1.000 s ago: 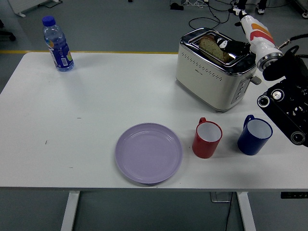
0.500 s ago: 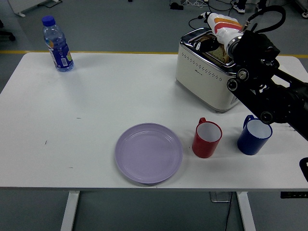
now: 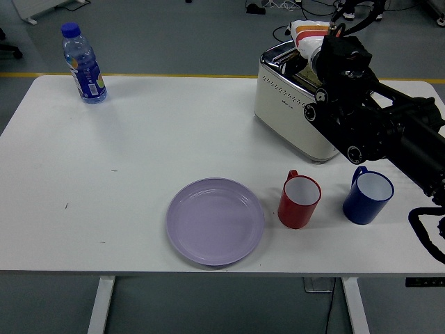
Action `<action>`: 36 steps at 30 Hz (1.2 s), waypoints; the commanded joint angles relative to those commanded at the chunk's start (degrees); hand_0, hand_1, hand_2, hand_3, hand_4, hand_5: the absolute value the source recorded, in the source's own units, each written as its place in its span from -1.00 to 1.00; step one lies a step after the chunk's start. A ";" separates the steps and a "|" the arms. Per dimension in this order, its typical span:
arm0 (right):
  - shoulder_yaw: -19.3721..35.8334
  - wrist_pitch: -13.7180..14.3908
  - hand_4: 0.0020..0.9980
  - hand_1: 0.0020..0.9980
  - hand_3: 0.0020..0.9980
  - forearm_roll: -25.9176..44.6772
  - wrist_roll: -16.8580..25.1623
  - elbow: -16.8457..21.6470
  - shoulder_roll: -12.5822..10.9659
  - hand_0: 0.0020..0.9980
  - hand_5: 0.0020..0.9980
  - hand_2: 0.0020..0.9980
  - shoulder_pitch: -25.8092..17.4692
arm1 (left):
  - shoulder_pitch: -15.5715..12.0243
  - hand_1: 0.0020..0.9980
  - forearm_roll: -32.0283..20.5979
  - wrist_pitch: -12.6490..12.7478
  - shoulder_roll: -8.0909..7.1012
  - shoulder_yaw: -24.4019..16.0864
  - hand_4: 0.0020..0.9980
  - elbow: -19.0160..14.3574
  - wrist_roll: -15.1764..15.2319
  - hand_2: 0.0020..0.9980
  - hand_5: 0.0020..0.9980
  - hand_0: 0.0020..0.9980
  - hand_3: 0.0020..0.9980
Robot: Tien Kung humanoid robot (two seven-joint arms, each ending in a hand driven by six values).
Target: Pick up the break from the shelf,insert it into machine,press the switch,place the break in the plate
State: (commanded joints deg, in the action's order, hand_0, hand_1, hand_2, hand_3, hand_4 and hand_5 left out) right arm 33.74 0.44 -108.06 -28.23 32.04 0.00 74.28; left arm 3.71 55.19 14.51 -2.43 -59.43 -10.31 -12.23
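Most of the task is judged to be still ahead or only partly done. The white table (image 3: 139, 139) carries everything, and the right arm (image 3: 389, 139) is stretched across its far right corner to the cream toaster (image 3: 292, 111). The right hand (image 3: 309, 35), in a white, orange-striped cover, is seen over the toaster's top slots, but its fingers are hidden behind the black wrist, so it cannot be told whether they are spread or curled, or whether anything is gripped. The bread cannot be made out; the slots are covered by the hand, so it is presumably in the toaster or under the hand. No shelf is seen.

The lilac plate (image 3: 215, 221) near the front edge is bare, so the last step is not yet done. Beside it stand a red mug (image 3: 300, 202) and a blue mug (image 3: 367, 197).

A water bottle (image 3: 83, 64) at the far left corner bears a blue label, but its print is too small to be read; a small mark on the toaster's side is likewise unreadable.
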 joint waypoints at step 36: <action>-5.32 5.63 -0.02 -0.37 0.03 6.79 1.15 -5.05 0.00 -0.57 -0.88 -0.20 -0.11 | 0.32 0.02 0.79 0.82 -0.14 -0.36 -0.41 0.00 -0.02 -0.05 0.73 0.27 -0.02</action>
State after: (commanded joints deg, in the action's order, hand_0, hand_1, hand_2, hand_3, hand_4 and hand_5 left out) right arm 28.42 6.07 -101.27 -27.08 26.99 0.00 74.17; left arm 4.03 55.99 15.33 -2.57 -59.79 -10.31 -12.25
